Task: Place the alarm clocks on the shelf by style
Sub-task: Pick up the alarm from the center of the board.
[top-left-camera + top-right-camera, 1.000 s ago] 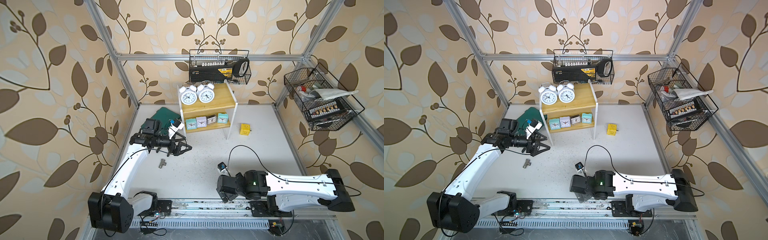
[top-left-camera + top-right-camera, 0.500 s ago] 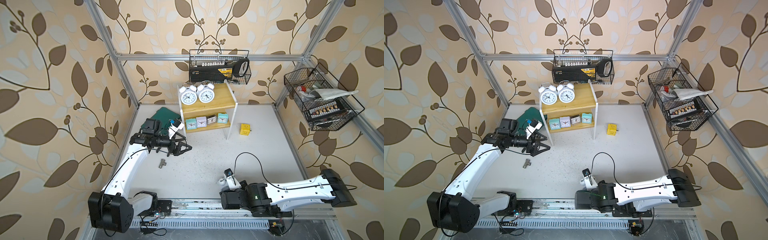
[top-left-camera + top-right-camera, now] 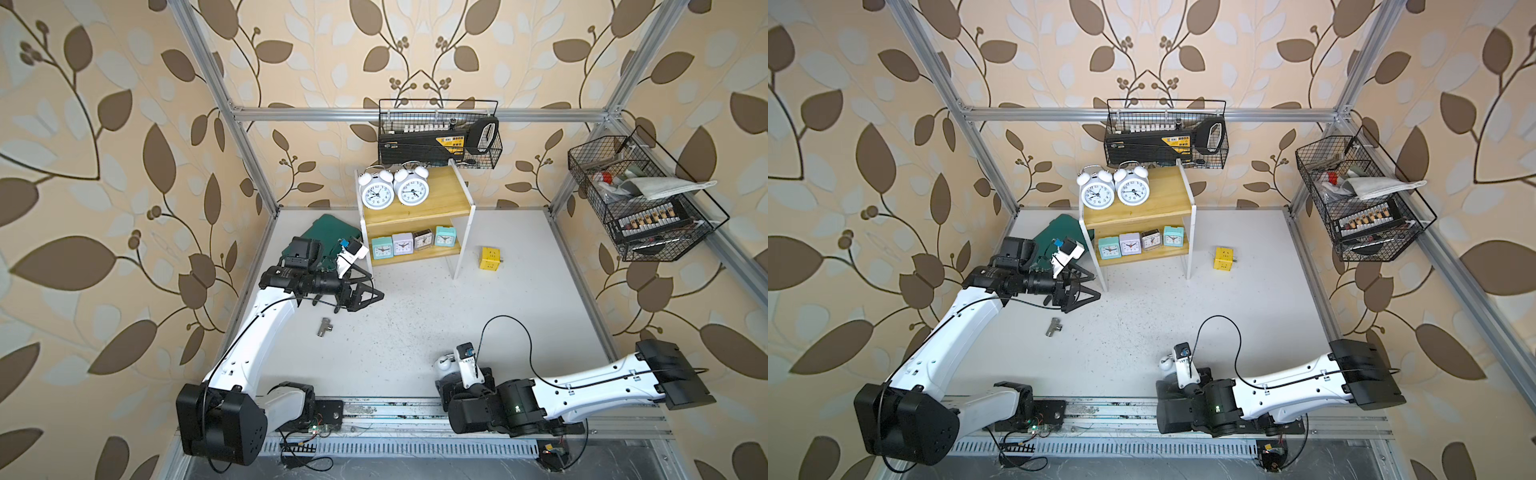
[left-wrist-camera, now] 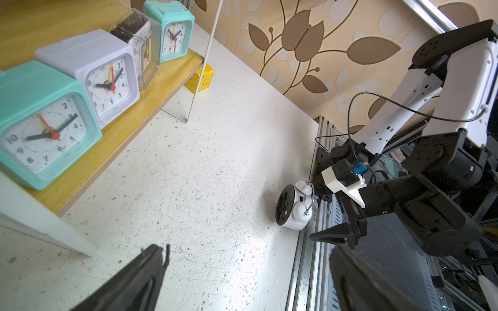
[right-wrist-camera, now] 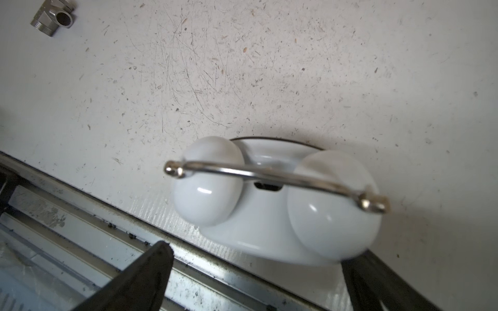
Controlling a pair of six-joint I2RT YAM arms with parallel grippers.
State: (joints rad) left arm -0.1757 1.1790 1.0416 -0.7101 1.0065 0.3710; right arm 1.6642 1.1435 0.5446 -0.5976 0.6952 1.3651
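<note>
The white twin-bell clock (image 5: 264, 229) stands at the bench (image 5: 269, 67) edge, just between the tips of the right fingers (image 5: 142, 277), spread wide and unclamped; left fingers (image 4: 129, 282) also apart, empty.

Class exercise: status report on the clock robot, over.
Left gripper open by shelf. Right gripper open at last twin-bell clock on table, near edge. Metal fitting, yellow cube off route.

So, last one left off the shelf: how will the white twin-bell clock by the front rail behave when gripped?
The round white twin-bell alarm clock looks glossy and curved, so the open right tool may slip on it. Standing close to the white table's front edge, it could tip off if nudged.
</note>
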